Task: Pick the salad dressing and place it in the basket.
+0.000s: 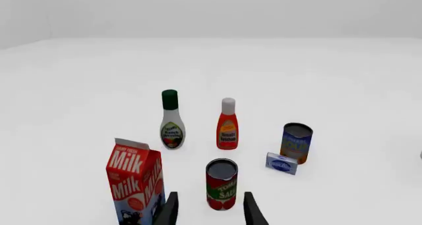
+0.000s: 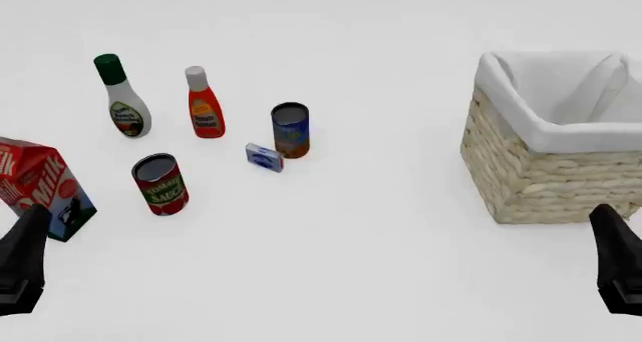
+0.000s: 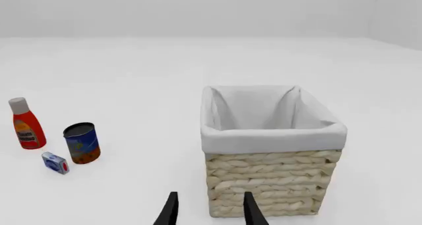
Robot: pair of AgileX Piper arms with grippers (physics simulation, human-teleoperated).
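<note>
Fingers [image 1: 209, 212] of your left arm are gaping empty while the salad dressing [image 2: 122, 98], tall and tippy, is awaiting a waist-level grasp.

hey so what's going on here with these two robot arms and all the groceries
Nothing is being handled yet. Both arms sit back at the near edge of the table, the left hand and right hand open and holding nothing. The salad dressing stands upright at the far left beside a red bottle, with two cans, a small blue box and a milk carton nearby. The basket stands apart on the right, only its white lining visible inside. The dressing hasn't been picked up.
</note>
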